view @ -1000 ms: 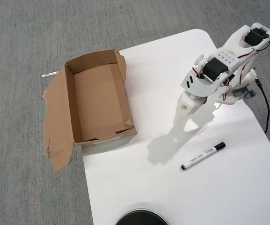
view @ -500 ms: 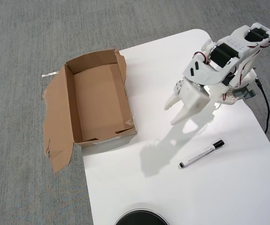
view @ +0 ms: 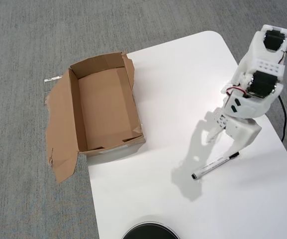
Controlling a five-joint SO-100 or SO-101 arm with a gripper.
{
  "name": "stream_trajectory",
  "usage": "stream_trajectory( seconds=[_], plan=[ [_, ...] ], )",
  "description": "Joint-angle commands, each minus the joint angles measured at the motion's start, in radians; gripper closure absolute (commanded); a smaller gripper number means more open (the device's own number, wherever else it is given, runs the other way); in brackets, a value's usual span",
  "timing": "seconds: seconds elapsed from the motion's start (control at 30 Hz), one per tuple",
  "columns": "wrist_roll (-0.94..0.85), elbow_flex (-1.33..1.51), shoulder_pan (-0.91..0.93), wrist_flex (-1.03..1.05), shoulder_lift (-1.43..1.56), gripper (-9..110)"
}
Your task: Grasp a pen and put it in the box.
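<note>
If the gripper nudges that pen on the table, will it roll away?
Likely yes: the pen is slim and round, lying flat on the smooth white table. It looks rigid and light, so the gripper should lift it easily.

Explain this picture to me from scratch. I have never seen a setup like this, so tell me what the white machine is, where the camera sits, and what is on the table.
The single picture comes from a camera looking straight down. The white machine at the right is a small robot arm whose two-finger gripper works as its hand. It reaches down over a white table. A slim white pen with dark ends lies on the table just below the gripper; the fingers do not touch it yet. The open brown cardboard box at the table's left edge is empty. A round black object peeks in at the bottom.
</note>
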Motion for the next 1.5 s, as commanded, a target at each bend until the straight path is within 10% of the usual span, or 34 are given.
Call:
stream_trajectory(
  seconds=[0.0, 1.47],
  plan=[
    [-0.007, 0.031, -0.033, -0.011, 0.003, 79],
    [-0.007, 0.180, -0.140, -0.199, -0.327, 79]
  ],
)
